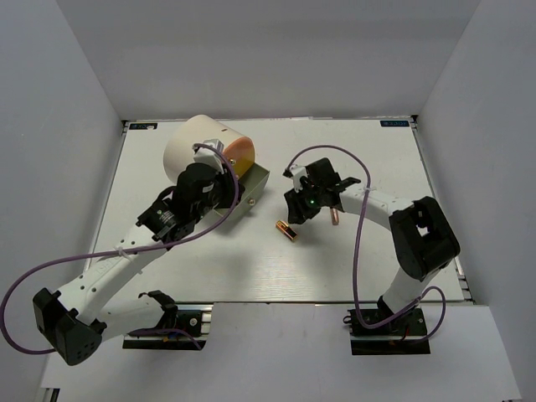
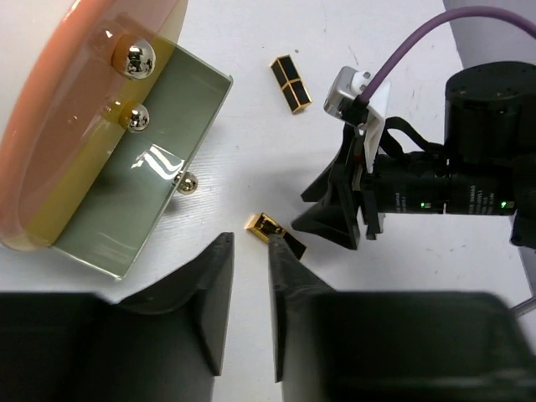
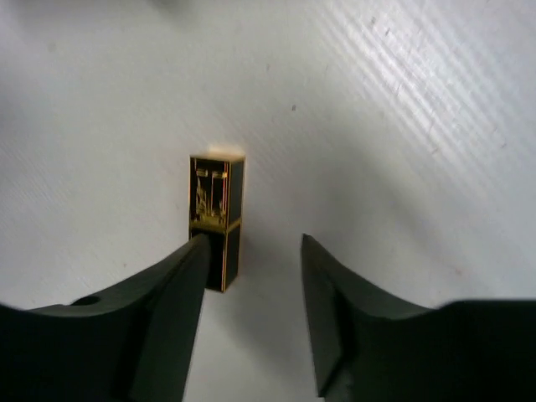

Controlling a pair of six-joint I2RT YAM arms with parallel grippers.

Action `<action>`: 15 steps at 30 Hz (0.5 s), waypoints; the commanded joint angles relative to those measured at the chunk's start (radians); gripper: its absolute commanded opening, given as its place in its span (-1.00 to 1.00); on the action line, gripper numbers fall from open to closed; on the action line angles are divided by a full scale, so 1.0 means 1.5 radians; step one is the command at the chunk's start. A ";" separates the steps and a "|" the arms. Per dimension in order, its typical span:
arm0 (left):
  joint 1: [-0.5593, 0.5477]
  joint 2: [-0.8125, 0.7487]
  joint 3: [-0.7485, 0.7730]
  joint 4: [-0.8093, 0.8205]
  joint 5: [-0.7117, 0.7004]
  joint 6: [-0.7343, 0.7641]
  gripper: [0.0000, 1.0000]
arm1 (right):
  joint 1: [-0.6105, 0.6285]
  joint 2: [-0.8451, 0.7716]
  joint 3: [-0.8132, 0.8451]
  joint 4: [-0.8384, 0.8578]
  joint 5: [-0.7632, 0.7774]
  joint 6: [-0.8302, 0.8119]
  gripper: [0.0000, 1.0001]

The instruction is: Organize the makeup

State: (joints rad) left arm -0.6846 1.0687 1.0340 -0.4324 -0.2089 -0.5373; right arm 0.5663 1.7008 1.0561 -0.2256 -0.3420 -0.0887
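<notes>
A gold-and-black lipstick [image 3: 216, 219] lies on the white table, its near end just below the tip of the left finger of my right gripper [image 3: 251, 243]. That gripper is open, with bare table between its jaws. In the left wrist view the same lipstick [image 2: 276, 236] lies just past the right finger of my left gripper [image 2: 249, 243], whose jaws stand a narrow gap apart with nothing between them. A second lipstick [image 2: 291, 82] lies farther off, not visible from above. A slim rose-gold tube [image 1: 335, 217] lies beside the right arm.
The big cream cylinder [image 1: 201, 144] with its orange front [image 2: 75, 109] lies at the back left. A grey-green drawer [image 2: 142, 193] with gold knobs [image 2: 134, 59] stands open from it. My right gripper [image 2: 339, 213] hangs to the right of my left one.
</notes>
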 commanded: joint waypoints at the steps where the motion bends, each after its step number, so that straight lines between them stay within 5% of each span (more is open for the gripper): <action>1: -0.004 -0.018 -0.007 0.028 0.019 -0.006 -0.23 | 0.010 -0.009 0.009 -0.069 0.021 -0.068 0.13; 7: -0.010 -0.032 -0.019 0.030 0.019 -0.012 -0.08 | 0.026 0.022 0.033 -0.092 -0.010 -0.065 0.43; 15: -0.010 -0.063 -0.042 0.023 0.008 -0.024 -0.07 | 0.057 0.052 0.042 -0.090 0.017 -0.067 0.40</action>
State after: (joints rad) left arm -0.6960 1.0107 0.9871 -0.4084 -0.1940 -0.5613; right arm 0.6353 1.7683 1.0843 -0.3508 -0.3359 -0.1692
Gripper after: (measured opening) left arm 0.462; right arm 0.707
